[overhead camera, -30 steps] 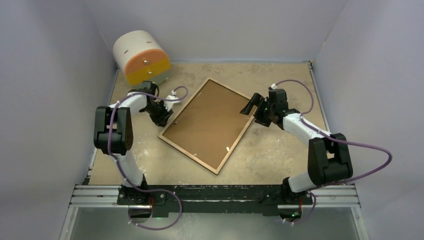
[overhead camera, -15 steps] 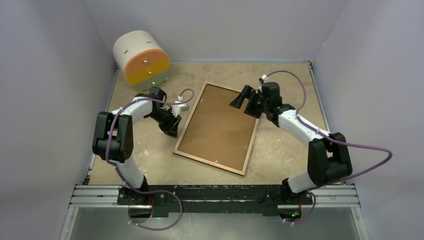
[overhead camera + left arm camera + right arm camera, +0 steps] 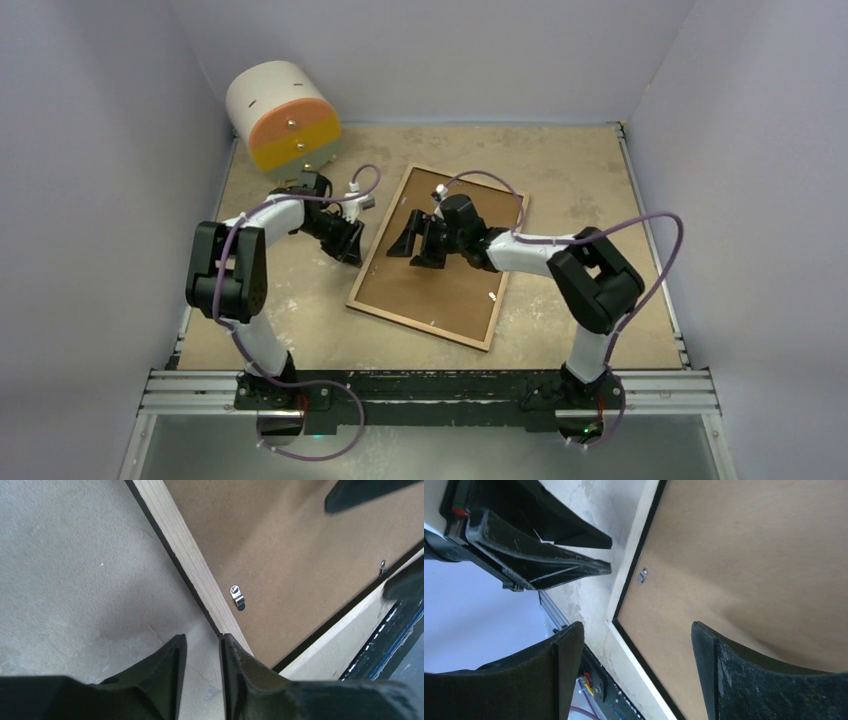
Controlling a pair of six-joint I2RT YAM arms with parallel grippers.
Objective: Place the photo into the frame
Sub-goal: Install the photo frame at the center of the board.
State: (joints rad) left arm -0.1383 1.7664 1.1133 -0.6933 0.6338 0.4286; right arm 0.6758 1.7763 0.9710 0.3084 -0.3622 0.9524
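The frame (image 3: 420, 326) lies back-up near the middle of the table (image 3: 580, 300), skewed to its edges, one corner turned toward the near edge. The brown hardboard backing panel (image 3: 455, 295) is seated inside the light-wood rim. The photo is not visible in any view, and whether it lies beneath the panel cannot be told. The right gripper (image 3: 415, 242) is held over the left half of the panel with its jaws spread wide and nothing between them. A metal turn clip (image 3: 642, 576) is seen just beyond it at the rim. Just outside the frame's left-hand rim sits the left gripper (image 3: 350, 246), fingers drawn almost together and gripping nothing. A white drum with an orange and yellow face (image 3: 283, 115) stands at the far left corner. Two faults are judged possible. The two grippers are near each other across the rim, so a further leftward reach could bring them into contact. A spread finger lowered onto the panel could also drag the unrestrained frame. Compared with half a second ago, the frame is unchanged and the left gripper has turned and shifted slightly, but the right gripper has been moved from the frame's far end to its left half.
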